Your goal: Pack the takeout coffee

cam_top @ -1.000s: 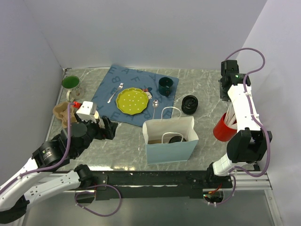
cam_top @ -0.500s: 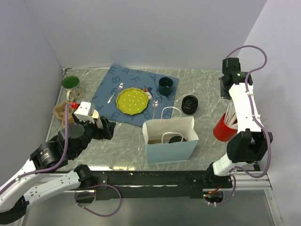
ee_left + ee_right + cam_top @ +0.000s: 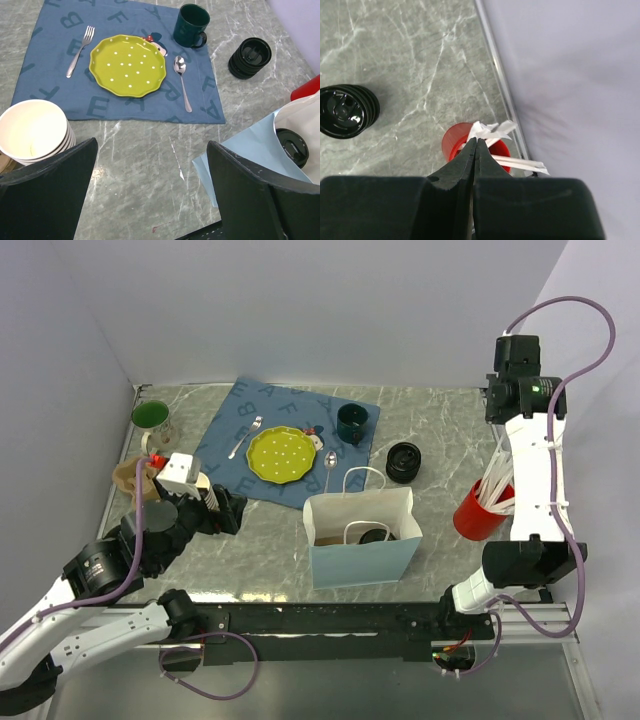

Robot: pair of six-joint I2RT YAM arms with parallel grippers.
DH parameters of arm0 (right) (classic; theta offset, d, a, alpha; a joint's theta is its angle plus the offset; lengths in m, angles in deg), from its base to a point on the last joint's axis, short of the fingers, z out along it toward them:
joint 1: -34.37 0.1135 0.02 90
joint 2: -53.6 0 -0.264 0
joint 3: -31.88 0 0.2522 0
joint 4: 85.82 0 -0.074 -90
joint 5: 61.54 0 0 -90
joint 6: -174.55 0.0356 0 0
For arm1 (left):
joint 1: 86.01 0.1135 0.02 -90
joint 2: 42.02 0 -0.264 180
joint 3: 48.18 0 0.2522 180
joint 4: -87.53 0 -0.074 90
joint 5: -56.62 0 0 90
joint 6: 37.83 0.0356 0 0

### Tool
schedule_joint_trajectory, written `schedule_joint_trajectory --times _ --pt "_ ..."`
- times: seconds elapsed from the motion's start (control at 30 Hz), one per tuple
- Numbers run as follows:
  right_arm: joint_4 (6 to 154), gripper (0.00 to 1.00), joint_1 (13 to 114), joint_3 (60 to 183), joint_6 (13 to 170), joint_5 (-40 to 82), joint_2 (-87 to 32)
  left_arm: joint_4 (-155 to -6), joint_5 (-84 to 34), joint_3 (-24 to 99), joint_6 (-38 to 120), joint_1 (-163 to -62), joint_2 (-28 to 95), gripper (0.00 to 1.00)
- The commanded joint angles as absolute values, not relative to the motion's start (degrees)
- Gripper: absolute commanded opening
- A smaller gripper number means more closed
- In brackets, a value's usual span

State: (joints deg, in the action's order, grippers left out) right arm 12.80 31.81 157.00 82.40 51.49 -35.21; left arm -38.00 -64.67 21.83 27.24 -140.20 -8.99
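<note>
Hanging high over the marble table (image 3: 270,540), the left gripper (image 3: 150,150) has its fingers (image 3: 50,185) spread wide apart with nothing between them. To the right of its right finger stands a pale blue paper bag (image 3: 240,160) with its mouth open. The takeout coffee (image 3: 292,146) sits inside, and only its black lid shows. Just beside the left finger is a stack of lidless paper cups (image 3: 32,130). Ahead of the gripper a blue placemat (image 3: 45,85) carries a yellow-green dotted plate (image 3: 127,65), a fork (image 3: 80,44), a spoon (image 3: 182,82) and a dark green mug (image 3: 191,25). The right gripper (image 3: 476,142) is held high, its fingers pressed together on a thin wrapped stick. A red cup (image 3: 452,145) of white wrapped sticks lies directly below its tips, and a stack of black lids (image 3: 347,111) lies off to their left.
</note>
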Motion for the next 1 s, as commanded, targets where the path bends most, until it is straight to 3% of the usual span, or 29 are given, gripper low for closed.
schedule_joint_trajectory --times 0.0,0.3,0.53,0.73,0.97 --pt "8.97 0.00 32.97 160.34 84.38 55.96 -32.62 -39.69 -63.70 24.82 26.85 -140.06 -8.36 0.97" --pt "10.02 0.00 40.42 166.66 83.32 64.92 -28.58 -38.20 -62.12 26.05 23.69 -140.15 -10.64 0.97" --pt "8.61 0.00 52.37 183.36 82.00 71.26 -30.25 -38.02 -62.64 28.42 21.14 -140.15 -11.26 0.97" --pt "20.37 0.00 64.24 179.96 81.90 61.35 -22.70 -37.14 -61.94 31.58 23.07 -140.15 -8.98 0.97" --pt "37.88 0.00 66.02 162.11 90.52 39.11 -6.87 -35.82 -62.29 35.10 24.30 -140.15 -6.78 0.97"
